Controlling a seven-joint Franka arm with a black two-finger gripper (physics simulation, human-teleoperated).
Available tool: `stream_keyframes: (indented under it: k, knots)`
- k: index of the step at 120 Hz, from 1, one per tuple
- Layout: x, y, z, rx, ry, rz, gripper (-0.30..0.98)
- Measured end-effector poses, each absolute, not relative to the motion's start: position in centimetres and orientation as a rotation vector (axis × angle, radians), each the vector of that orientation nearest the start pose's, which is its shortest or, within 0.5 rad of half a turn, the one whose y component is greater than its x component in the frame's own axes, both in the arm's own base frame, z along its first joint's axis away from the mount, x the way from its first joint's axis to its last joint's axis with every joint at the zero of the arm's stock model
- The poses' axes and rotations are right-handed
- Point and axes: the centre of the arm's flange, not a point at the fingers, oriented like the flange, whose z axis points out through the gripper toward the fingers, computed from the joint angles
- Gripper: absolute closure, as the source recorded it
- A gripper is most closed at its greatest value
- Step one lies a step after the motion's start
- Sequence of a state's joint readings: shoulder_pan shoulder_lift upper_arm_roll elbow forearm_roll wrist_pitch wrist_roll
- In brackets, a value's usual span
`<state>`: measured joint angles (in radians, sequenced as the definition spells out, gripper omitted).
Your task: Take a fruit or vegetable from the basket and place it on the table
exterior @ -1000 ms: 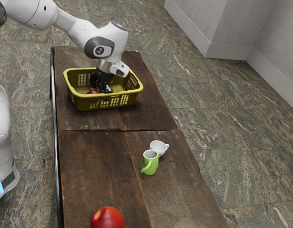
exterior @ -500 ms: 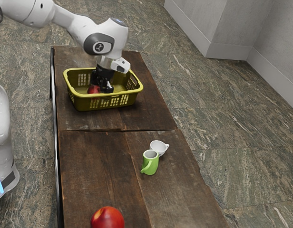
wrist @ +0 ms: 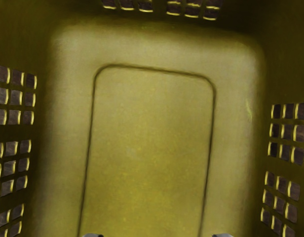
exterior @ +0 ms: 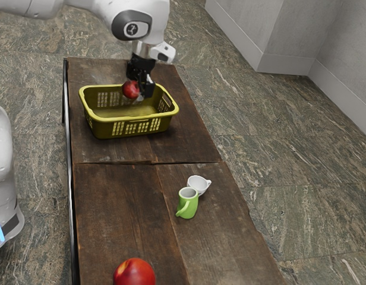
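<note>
Fruit (exterior: 131, 89) in pincer (exterior: 139, 91) above basket (exterior: 104, 127); jug (exterior: 186, 205), cup (exterior: 198, 183), second fruit (exterior: 135, 274) on table (exterior: 117, 208)

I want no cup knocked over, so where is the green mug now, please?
On the table, toward its edge at the exterior view's right, the green mug stands beside the white cup.

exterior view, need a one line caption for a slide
Black two-finger hand holding a round red fruit above a yellow plastic basket on a brown wooden table.
</note>
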<state>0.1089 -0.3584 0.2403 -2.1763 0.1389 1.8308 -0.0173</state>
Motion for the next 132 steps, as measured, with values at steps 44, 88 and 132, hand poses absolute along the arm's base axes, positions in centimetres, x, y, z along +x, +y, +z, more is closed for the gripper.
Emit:
stream_keyframes:
  k: [44, 88, 132]
  knots:
    - [43.6, 11.0, 54.5, -3.067, -0.310, 0.020, 0.50]
    - [46.2, 5.7, 53.6, -3.092, -0.186, 0.058, 0.54]
    - [48.5, 1.1, 52.2, -3.102, -0.084, 0.098, 0.54]
